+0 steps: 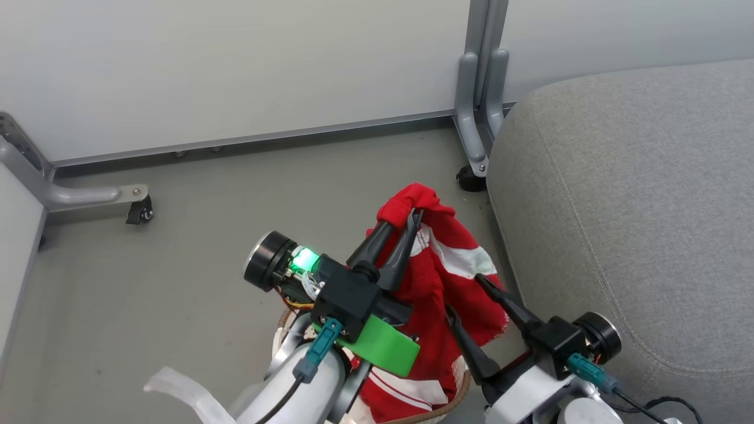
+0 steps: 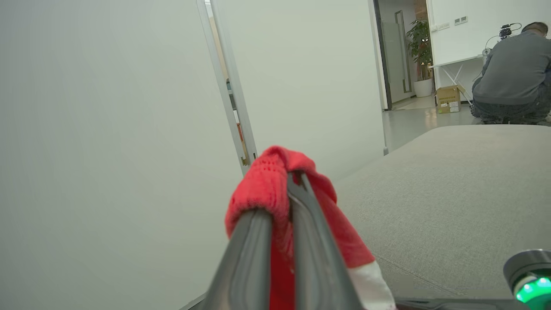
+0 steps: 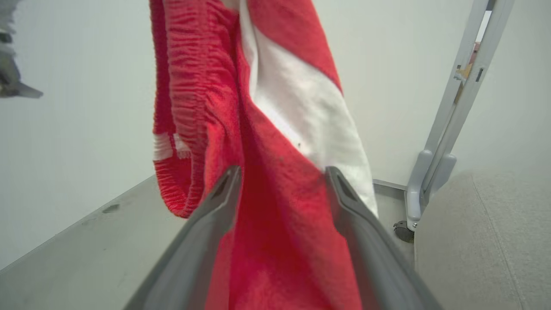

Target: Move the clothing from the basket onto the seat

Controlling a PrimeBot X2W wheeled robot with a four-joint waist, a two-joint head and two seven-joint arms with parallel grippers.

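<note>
While one red-and-white garment (image 1: 439, 265) hangs in the air above the basket (image 1: 456, 399), a second garment (image 1: 406, 391), red with thin white stripes, lies down inside it, so the task looks about half in hand at best. The lifted piece is caught by its top fold: the left gripper (image 1: 406, 219) has its two fingers pressed together on a bunch of red knit, which in the left wrist view laps over one fingertip. Held that high, the cloth drapes straight down with its white panel showing — a sensible height, I'd judge, for the hem to clear the basket's brown rim before any sideways carry.

Lower on the same drape sits the right gripper (image 1: 463, 293), jaws spread wide with red fabric showing between them in its own wrist view. It grips nothing; whether the fingers touch the cloth I cannot tell. Its place suggests it is there to take or steady the loose tail.

Just to the robot's right, the seat (image 1: 636, 206) rises as a broad grey cushion, bare of clothing, its rounded edge near the hanging cloth. Beyond lie the grey floor (image 1: 206, 265) and a pale partition on a castored frame (image 1: 477, 118) — nothing stands between garment and cushion. The pinch is narrow, so a quick swing might shake it loose.
</note>
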